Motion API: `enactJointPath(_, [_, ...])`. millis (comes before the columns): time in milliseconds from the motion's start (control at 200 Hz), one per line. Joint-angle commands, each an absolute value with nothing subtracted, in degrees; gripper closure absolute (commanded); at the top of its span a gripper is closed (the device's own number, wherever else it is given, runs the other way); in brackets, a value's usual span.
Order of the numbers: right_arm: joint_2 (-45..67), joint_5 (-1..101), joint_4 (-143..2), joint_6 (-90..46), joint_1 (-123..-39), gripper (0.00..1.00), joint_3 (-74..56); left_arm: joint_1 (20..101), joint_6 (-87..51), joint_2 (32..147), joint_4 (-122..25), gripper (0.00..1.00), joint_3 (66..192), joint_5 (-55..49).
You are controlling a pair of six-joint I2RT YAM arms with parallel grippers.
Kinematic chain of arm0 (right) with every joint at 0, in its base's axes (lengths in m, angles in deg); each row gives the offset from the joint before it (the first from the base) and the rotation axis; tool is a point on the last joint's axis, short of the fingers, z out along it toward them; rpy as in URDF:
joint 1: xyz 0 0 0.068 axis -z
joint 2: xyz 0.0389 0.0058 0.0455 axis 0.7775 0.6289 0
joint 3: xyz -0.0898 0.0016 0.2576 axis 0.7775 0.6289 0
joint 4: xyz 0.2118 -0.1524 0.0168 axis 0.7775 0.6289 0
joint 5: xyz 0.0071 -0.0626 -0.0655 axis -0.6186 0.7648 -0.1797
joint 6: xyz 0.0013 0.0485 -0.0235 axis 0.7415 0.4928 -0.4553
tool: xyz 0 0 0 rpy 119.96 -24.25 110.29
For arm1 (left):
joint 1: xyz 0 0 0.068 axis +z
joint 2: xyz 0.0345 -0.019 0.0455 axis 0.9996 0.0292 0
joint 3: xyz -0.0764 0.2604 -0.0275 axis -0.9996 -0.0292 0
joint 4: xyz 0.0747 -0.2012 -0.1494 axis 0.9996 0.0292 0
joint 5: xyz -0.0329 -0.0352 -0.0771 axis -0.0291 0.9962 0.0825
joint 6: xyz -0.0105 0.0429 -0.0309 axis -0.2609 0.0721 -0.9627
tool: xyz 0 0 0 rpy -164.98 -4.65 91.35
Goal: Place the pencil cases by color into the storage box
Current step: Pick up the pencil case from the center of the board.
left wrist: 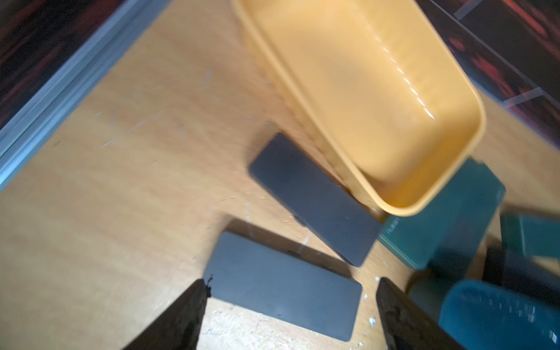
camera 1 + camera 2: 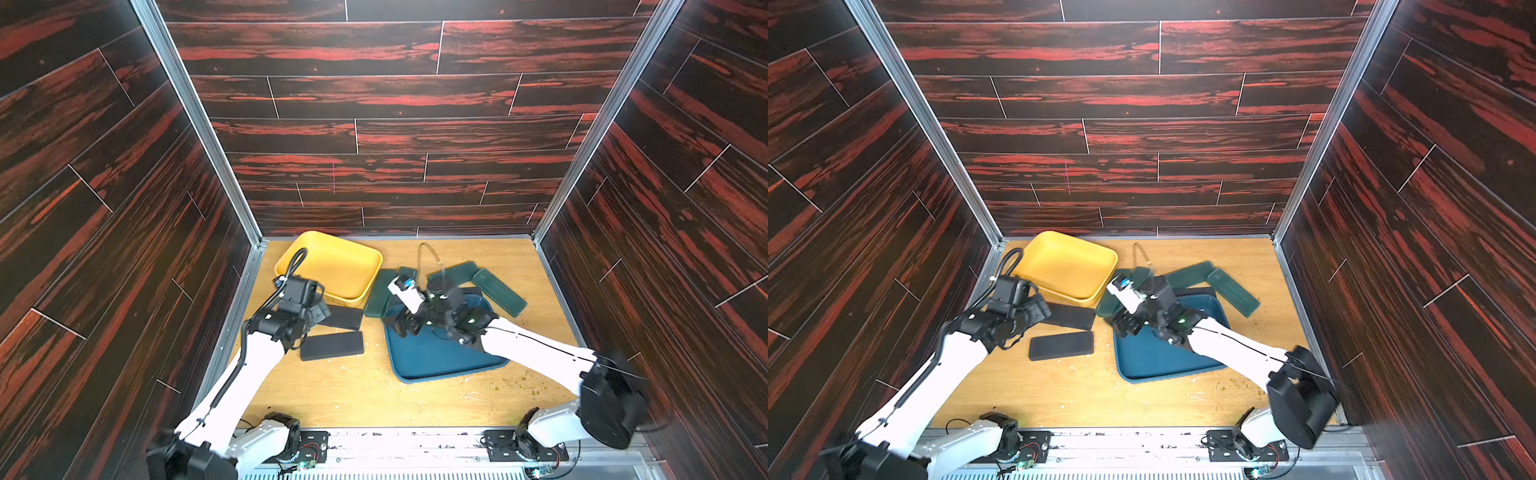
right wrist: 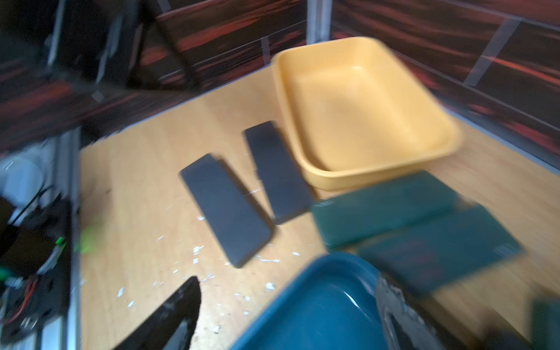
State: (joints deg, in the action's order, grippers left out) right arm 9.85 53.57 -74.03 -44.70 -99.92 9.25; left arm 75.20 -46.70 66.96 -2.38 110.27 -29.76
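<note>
Dark red-streaked wood panels wall in a light wooden tabletop (image 2: pixel 365 386) on three sides, and white flecks lie scattered over its surface.

Near the far left corner of the tabletop sits a yellow tray (image 2: pixel 332 262) with nothing in it. Just off its near edge lies one black pencil case (image 2: pixel 343 318), and a second black pencil case (image 2: pixel 332 345) lies a little nearer the front edge, the two apart and roughly parallel. A blue tray (image 2: pixel 436 357) sits right of centre. Beyond it and along its far side, dark green pencil cases are clustered: one (image 2: pixel 376 295) lies between the two trays, another (image 2: pixel 498 291) lies toward the right edge, and one more (image 2: pixel 455 270) lies further back. How many sit under the right arm cannot be told in the top views. In the right wrist view two green cases (image 3: pixel 385 206) (image 3: pixel 439 242) overlap beside the yellow tray's near wall.

The left gripper (image 1: pixel 291 315) hovers over the nearer black case with its jaws spread apart and nothing between them; the case shows in the gap below, and neither finger touches it. The right gripper (image 3: pixel 288 315) hangs over the blue tray's far left corner, jaws likewise parted, gripping nothing. Both wrist views are smeared.
</note>
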Motion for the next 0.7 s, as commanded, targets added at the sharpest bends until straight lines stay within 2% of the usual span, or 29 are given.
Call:
enactJointPath(0, [15.8,48.5,-76.2,-52.4,-102.9,0.10,6.4,79.2,-55.1,65.2,2.5,0.09,107.5,-30.4])
enactJointPath(286, [29.1,47.9,-75.5,-61.6,-109.3,0.11,-0.2,87.8,-65.5,65.3,4.8,0.07,101.5,-22.1])
enactJointPath(696, [41.1,49.4,-71.5,-65.4,-111.3,0.11,-9.9,92.2,-70.3,62.3,3.9,0.07,97.5,-17.7])
